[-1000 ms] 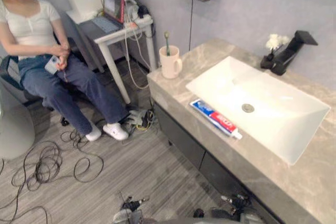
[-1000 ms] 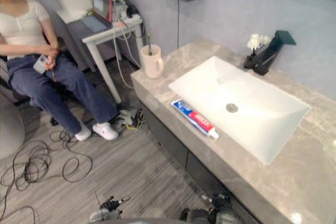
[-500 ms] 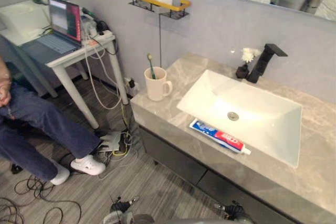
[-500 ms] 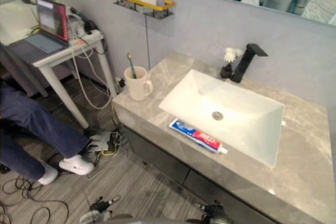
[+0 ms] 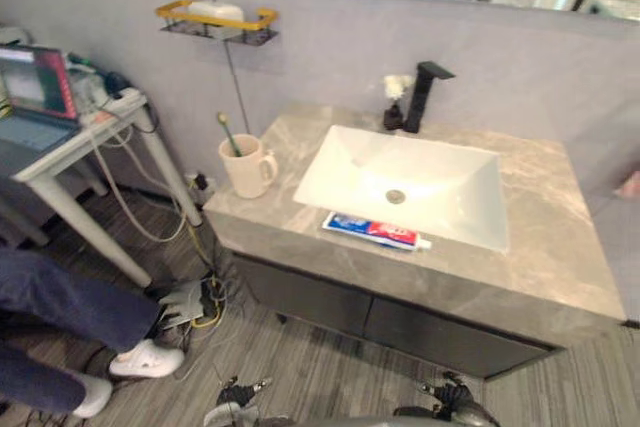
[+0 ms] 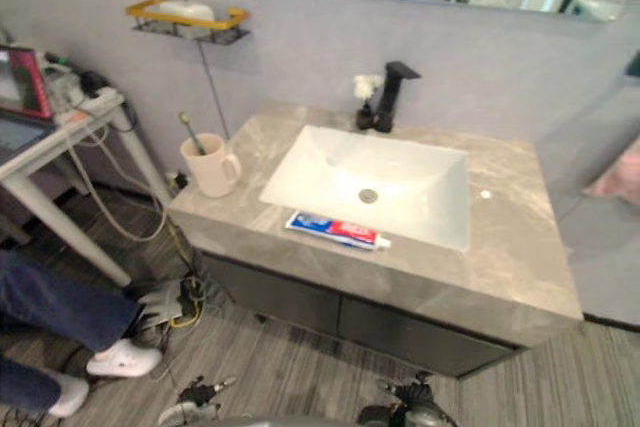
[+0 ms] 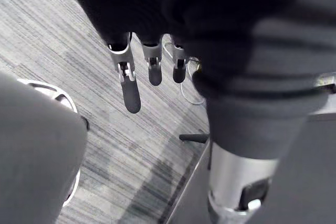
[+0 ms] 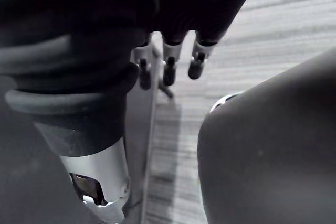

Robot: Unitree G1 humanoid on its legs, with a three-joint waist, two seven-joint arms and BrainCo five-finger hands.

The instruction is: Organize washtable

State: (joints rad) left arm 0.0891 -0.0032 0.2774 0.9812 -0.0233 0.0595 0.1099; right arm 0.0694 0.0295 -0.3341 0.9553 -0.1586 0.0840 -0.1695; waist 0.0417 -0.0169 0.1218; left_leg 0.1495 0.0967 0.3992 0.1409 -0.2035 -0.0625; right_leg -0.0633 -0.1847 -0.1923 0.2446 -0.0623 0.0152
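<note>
We logged the washtable (image 5: 540, 237) top as grey with pale marbled veining, its cabinet front (image 5: 330, 302) dark grey. The sink (image 5: 440, 197) was white and the faucet (image 5: 420, 97) black. The toothpaste tube (image 5: 375, 231) showed blue, red and white. The mug (image 5: 245, 167) was cream, the toothbrush (image 5: 228, 134) green. The shelf (image 5: 215, 22) had a yellow rim. The floor (image 5: 300, 367) was grey, wood-grain streaked.

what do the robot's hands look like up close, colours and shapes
Both match. The left hand has slim silver fingers ending in rounded dark tips, set in a row beside a bulky dark ribbed cover over its back and wrist. The right hand has the same dark ribbed cover and silver, dark-tipped fingers.
</note>
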